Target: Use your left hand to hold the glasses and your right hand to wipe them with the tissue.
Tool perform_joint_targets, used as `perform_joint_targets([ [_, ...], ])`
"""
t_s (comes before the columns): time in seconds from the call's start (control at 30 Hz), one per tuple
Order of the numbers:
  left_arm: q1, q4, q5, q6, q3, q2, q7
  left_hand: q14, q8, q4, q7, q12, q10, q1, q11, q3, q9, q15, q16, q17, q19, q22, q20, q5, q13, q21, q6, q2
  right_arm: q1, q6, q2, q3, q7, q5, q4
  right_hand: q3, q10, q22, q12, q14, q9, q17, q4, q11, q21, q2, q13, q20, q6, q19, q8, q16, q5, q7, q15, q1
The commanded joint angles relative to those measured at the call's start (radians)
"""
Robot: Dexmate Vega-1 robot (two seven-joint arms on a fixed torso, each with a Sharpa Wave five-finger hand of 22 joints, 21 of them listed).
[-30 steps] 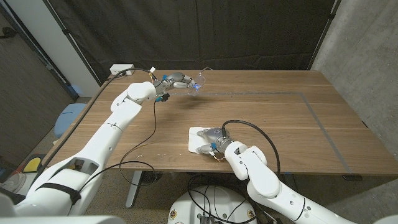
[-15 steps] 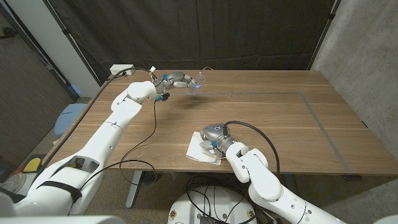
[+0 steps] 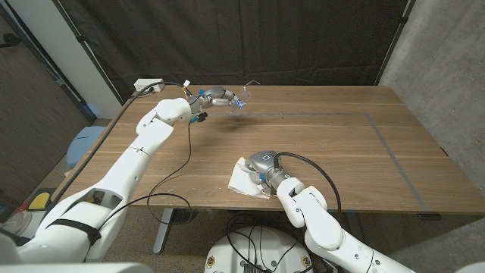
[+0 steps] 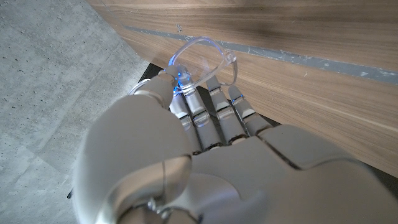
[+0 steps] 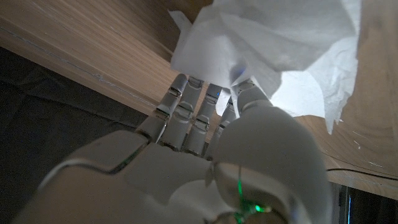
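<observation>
At the far left of the table [image 3: 356, 152], your left hand [image 3: 214, 98] has the glasses [image 3: 239, 101] pinched up off the wood. In the left wrist view the thumb and fingers [image 4: 208, 102] close on the clear frame [image 4: 202, 59], with the lenses poking out past the fingertips. From the head view the frame's long axis looks to run roughly left-right, lens end pointing toward the table's middle, though it's small so take that loosely.

Your right hand [image 3: 263, 167] is down at the near edge, about mid-table, clamped on the tissue [image 3: 244, 180]. The right wrist view shows the white tissue [image 5: 273, 56] bunched between thumb and fingers, part of it trailing loose. In the head view one corner looks like it's still touching the wood.

So the gap is the whole story: the glasses sit far and left of the tissue hand, well apart, with a stretch of bare wood between. I'd guess you need to bring the tissue up and far-left, or swing the glasses nearer, so the lenses meet the tissue face-on.

No containers on the table that I can see.
</observation>
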Motion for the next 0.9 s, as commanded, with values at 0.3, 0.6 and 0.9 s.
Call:
perform_joint_targets([
  [0.3,0.006,-0.005,0.001,0.000,-0.006,0.001,0.012,0.004,0.004,0.000,0.062,0.009,0.001,0.001,0.004,0.009,0.004,-0.130,-0.002,0.008,-0.005,0.002,0.003,-0.001,0.001,0.005,0.057,0.007,0.001,-0.017,-0.012,0.025,0.084,0.034,-0.047,-0.129,-0.200,-0.032,-0.319,-0.355,0.014,-0.246,0.132,0.008,0.024,-0.086,-0.136,0.042,-0.261,-0.176,-0.209,-0.433,0.029,0.033,-0.052,-0.305],
  [0.6,0.001,-0.001,0.002,0.001,-0.005,-0.004,0.015,0.003,0.004,-0.001,0.064,0.012,-0.004,0.000,0.005,0.010,0.007,-0.131,-0.003,0.010,-0.006,0.002,0.002,-0.001,0.002,0.007,0.054,0.006,0.014,-0.024,-0.017,0.019,0.164,-0.010,-0.067,-0.209,-0.315,-0.052,-0.386,-0.458,0.015,-0.271,0.196,0.038,-0.008,-0.124,-0.152,0.086,-0.401,-0.279,-0.223,-0.510,0.034,0.054,0.000,-0.451],
  [0.9,-0.009,0.017,-0.005,-0.001,-0.008,-0.009,0.010,0.002,0.004,-0.001,0.063,0.015,-0.003,-0.001,0.004,0.011,0.007,-0.131,-0.003,0.012,-0.007,0.002,0.003,0.000,0.000,0.009,0.053,0.007,0.002,-0.020,-0.001,-0.010,0.144,-0.133,-0.013,-0.173,-0.302,-0.063,-0.392,-0.412,0.015,-0.263,0.111,-0.011,-0.015,-0.108,-0.145,0.053,-0.402,-0.292,-0.193,-0.485,0.088,0.019,-0.058,-0.293],
])
